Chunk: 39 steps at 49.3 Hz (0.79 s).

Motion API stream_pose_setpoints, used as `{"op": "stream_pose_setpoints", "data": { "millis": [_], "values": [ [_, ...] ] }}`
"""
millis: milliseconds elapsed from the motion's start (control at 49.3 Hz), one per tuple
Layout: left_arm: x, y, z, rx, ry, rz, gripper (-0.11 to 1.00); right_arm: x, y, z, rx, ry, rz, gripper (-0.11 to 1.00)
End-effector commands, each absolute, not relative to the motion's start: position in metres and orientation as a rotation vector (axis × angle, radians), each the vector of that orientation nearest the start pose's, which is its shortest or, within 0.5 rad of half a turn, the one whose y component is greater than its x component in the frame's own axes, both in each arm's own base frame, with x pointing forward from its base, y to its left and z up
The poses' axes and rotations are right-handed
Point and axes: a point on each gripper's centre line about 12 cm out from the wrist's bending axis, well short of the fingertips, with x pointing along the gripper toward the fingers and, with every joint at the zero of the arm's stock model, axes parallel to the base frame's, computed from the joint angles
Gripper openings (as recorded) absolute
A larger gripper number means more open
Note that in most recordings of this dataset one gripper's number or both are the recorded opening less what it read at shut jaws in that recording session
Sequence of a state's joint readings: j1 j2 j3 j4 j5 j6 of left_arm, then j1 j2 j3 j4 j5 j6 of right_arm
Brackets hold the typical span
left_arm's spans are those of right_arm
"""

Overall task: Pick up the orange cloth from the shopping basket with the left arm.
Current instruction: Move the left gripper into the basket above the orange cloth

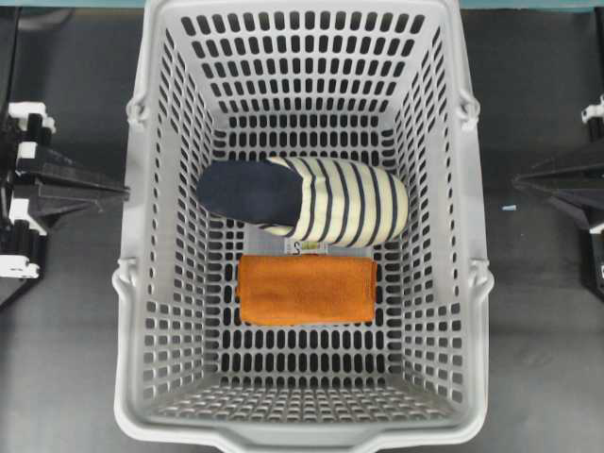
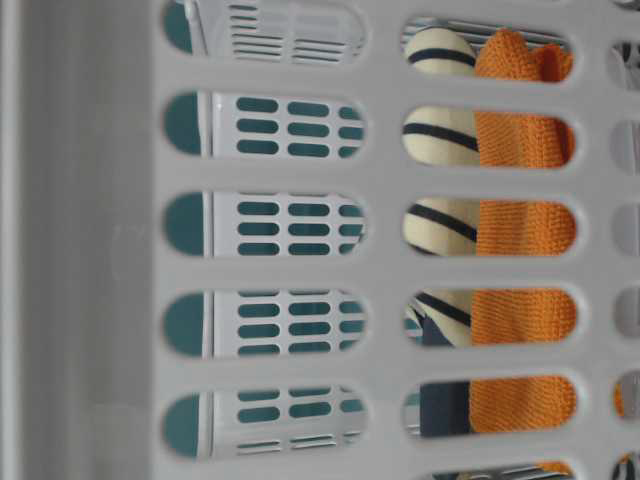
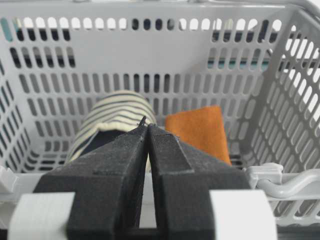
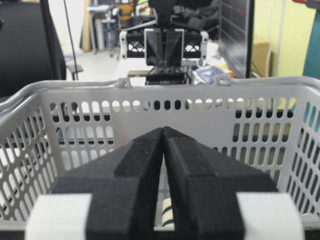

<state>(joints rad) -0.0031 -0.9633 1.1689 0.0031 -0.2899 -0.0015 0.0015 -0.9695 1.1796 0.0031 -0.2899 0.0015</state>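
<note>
We see the orange cloth flat on the shopping basket floor, close to the striped slipper. Both end effectors, left and right, sit pressed together outside; a label between cloth and slipper is mostly hidden.

Striped slipper crowds orange cloth; approach from above open.

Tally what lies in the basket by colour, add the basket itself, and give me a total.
Orange: 1, the orange cloth.
Navy and cream striped: 1, the striped fabric item.
Light grey: 1, the shopping basket.
White with print: 1, a small label partly hidden between the two fabrics; too small to read.
Total: 4.
</note>
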Motion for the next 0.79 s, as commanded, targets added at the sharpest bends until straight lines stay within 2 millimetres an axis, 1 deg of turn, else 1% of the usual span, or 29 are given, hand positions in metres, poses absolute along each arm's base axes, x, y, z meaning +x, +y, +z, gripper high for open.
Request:
{"op": "stream_pose_setpoints", "data": {
  "millis": [0,20,81,203,264,365,548,608,629,771],
  "values": [
    [0.198,-0.003,0.33,0.013,-0.143,-0.018,0.06,0.2,0.001,0.297,0.014,-0.09,0.005,0.0],
    [0.199,-0.003,0.335,0.007,-0.138,-0.018,0.05,0.2,0.001,0.297,0.02,-0.089,0.006,0.0],
    [0.201,-0.002,0.352,0.003,-0.101,-0.014,0.0,0.2,0.001,0.296,0.032,-0.089,0.002,0.0],
    [0.209,-0.003,0.376,-0.006,0.003,-0.015,0.0,0.2,0.001,0.296,0.046,-0.086,0.002,0.0],
    [0.217,-0.006,0.388,-0.007,0.058,-0.023,0.0,0.2,0.001,0.295,0.049,-0.083,0.004,0.0],
    [0.238,-0.009,0.398,-0.006,0.181,-0.031,0.0,0.2,0.001,0.294,0.05,-0.078,0.004,0.0],
    [0.293,-0.017,0.404,0.001,0.421,-0.04,0.0,0.2,0.001,0.294,0.052,-0.075,0.002,0.0],
    [0.313,-0.019,0.401,0.007,0.496,-0.039,0.0,0.2,0.001,0.293,0.052,-0.072,0.002,0.0],
    [0.323,-0.02,0.4,0.007,0.53,-0.04,0.0,0.2,0.001,0.293,0.052,-0.07,0.002,0.0],
    [0.367,-0.03,0.385,0.02,0.705,-0.05,0.0,0.198,0.001,0.294,0.052,-0.075,0.003,0.0]
  ]
}}
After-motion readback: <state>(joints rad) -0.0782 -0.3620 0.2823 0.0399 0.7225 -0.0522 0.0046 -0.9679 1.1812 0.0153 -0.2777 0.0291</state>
